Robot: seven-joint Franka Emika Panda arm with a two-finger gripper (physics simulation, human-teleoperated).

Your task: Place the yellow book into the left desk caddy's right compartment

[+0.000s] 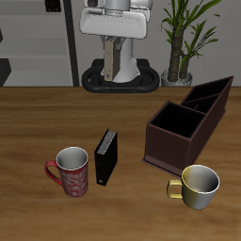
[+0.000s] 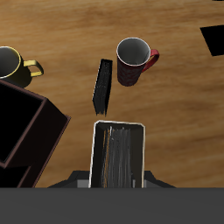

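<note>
My gripper (image 1: pixel 113 49) is shut on the yellow book (image 1: pixel 111 66) and holds it upright, high above the table's back near the robot base. In the wrist view the book (image 2: pixel 118 156) shows end-on, with pale cream covers around dark page edges. The left desk caddy (image 1: pixel 188 122) is a dark brown open box with inner dividers. It stands apart from the gripper, nearer the table's front edge. One corner of it shows in the wrist view (image 2: pixel 22 122). Its compartments look empty.
A black book (image 1: pixel 106 157) (image 2: pixel 102 86) stands upright mid-table. A red mug (image 1: pixel 71 171) (image 2: pixel 133 59) stands beside it. A yellow mug (image 1: pixel 198 185) (image 2: pixel 13 63) stands in front of the caddy. A potted plant (image 1: pixel 184 38) stands behind the table.
</note>
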